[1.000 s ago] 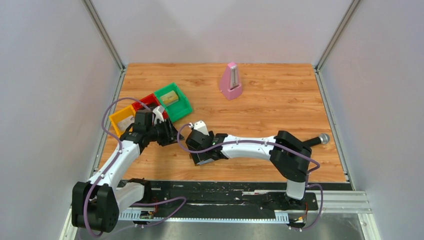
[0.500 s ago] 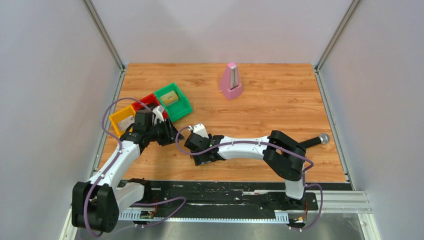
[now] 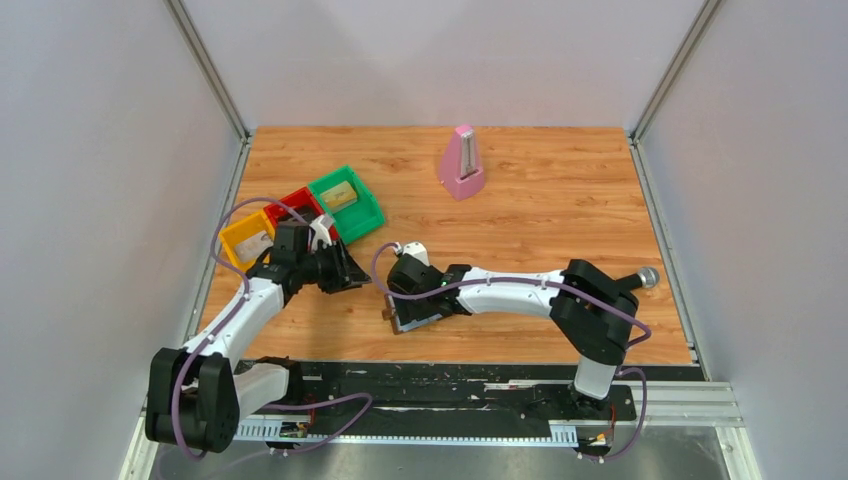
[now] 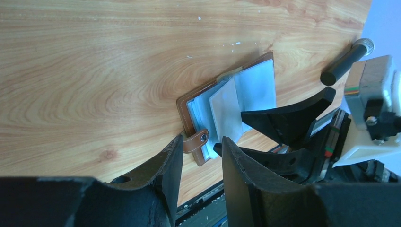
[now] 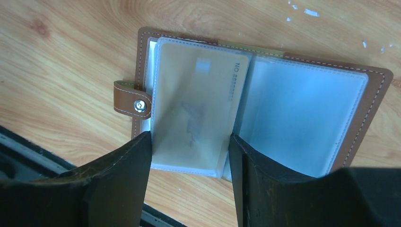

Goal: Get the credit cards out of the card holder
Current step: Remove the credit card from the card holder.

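The card holder [image 5: 373,94] lies open on the wood, brown rim outside, grey-blue sleeves inside, its clasp tab [image 5: 133,105] on the left. A clear sleeve leaf holding a pale credit card [image 5: 198,109] stands raised from it. My right gripper [image 5: 190,142] is closed on that leaf, its fingertips [image 5: 142,151] holding the two side edges. Seen from above, it hovers over the card holder [image 3: 425,317]. My left gripper [image 4: 201,142] is open and empty, just short of the clasp tab [image 4: 196,142]. A tan card [image 3: 340,195] lies in the green tray and a grey card [image 3: 256,240] in the yellow one.
Green tray [image 3: 372,215], red tray [image 3: 297,200] and yellow tray [image 3: 238,230] stand in a row at the left, beside my left arm. A pink metronome [image 3: 462,162] stands at the back. The table's near edge and black rail run just below the holder.
My right gripper has shifted slightly right and away from the near edge, and its fingers have narrowed around the sleeve leaf. My left gripper has edged right toward the holder.
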Robot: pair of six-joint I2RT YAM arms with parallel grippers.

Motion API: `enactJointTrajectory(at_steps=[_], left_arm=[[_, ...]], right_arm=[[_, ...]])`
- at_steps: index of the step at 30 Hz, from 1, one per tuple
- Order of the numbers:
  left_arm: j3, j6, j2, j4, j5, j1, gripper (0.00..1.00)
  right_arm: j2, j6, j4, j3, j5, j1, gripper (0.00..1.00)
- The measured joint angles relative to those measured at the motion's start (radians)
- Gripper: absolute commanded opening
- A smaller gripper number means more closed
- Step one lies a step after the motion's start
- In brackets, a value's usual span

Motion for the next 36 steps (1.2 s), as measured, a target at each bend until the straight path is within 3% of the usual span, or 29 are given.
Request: enactJointTrajectory(at_steps=[10, 17, 31, 36], left_arm=[[-0.037, -0.031, 0.093, 0.135, 0.072, -0.051, 0.39], [-0.058, -0.069, 0.183, 0.224, 0.107, -0.087, 0.28], [-0.069, -0.134, 0.334, 0.389, 0.156, -0.151, 0.25], [-0.069, -0.152, 0.340, 0.410, 0.174, -0.164, 0.25]], right_arm=[[-0.101, 0.047, 0.165, -0.151, -0.189, -0.085, 0.55], [-0.148, 0.082, 0.257, -0.223, -0.290, -0.122, 0.55], [-0.157, 0.101, 0.319, -0.240, -0.343, -0.127, 0.56], [-0.157, 0.102, 0.319, -0.240, -0.346, -0.127, 0.64]])
